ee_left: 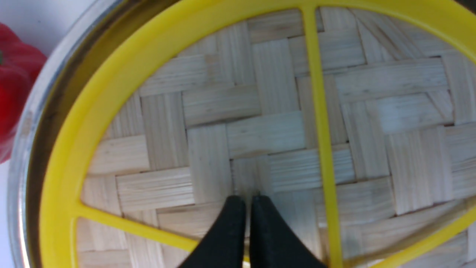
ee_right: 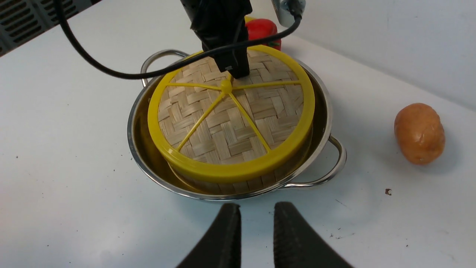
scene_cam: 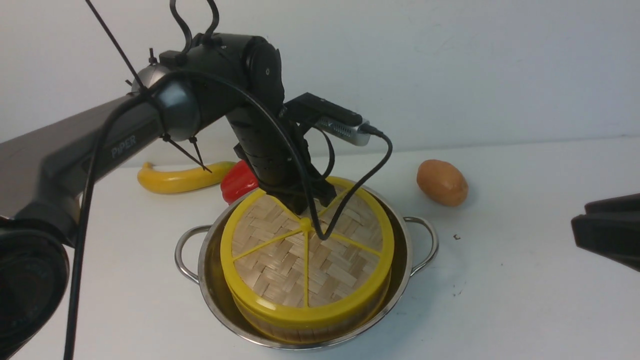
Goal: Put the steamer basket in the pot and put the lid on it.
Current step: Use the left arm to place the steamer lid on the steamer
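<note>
L hand (ee_left: pixel 248 200) shut | R hand (ee_right: pixel 257 209) apart, empty | lid (scene_cam: pixel 300 260) on basket (ee_right: pixel 223 186), in pot (scene_cam: pixel 406 260)

Woven-bamboo lid (scene_cam: pixel 300 260), shiny steel pot (scene_cam: pixel 405 235)

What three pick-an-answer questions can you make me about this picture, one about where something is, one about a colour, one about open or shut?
1. Where is the lid? A on the steamer basket inside the pot; B beside the pot; C under the pot.
2. What colour is the pepper? A green; B red; C purple.
3. How are the left gripper's jaws? A wide open; B shut; C hidden.
Answers: A, its yellow rim caps the basket within the steel pot. B, it shows bright red. B, they meet over the lid.
</note>
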`<move>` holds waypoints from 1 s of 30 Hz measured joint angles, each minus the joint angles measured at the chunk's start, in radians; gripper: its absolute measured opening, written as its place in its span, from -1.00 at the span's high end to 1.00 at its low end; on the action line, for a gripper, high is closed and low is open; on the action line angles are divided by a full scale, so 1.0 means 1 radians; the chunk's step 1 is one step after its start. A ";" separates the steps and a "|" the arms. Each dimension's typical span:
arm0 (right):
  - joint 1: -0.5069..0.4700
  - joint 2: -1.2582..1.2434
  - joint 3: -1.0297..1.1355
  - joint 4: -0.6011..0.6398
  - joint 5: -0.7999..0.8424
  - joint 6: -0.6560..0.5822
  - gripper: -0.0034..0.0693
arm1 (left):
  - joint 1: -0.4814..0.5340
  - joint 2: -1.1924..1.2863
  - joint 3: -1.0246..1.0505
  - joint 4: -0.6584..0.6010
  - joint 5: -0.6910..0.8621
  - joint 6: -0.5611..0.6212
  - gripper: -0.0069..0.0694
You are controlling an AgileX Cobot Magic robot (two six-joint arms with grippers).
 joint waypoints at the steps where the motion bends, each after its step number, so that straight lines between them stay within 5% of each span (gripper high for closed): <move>1: 0.000 0.000 0.000 0.000 0.000 0.000 0.58 | 0.004 0.001 0.000 0.000 0.000 -0.004 0.77; 21: 0.000 0.000 0.000 0.022 0.000 -0.019 0.58 | 0.071 -0.035 0.001 -0.011 -0.029 -0.014 0.77; 30: 0.000 0.024 -0.004 0.054 0.031 -0.082 0.56 | 0.071 -0.047 -0.067 -0.011 0.103 -0.012 0.77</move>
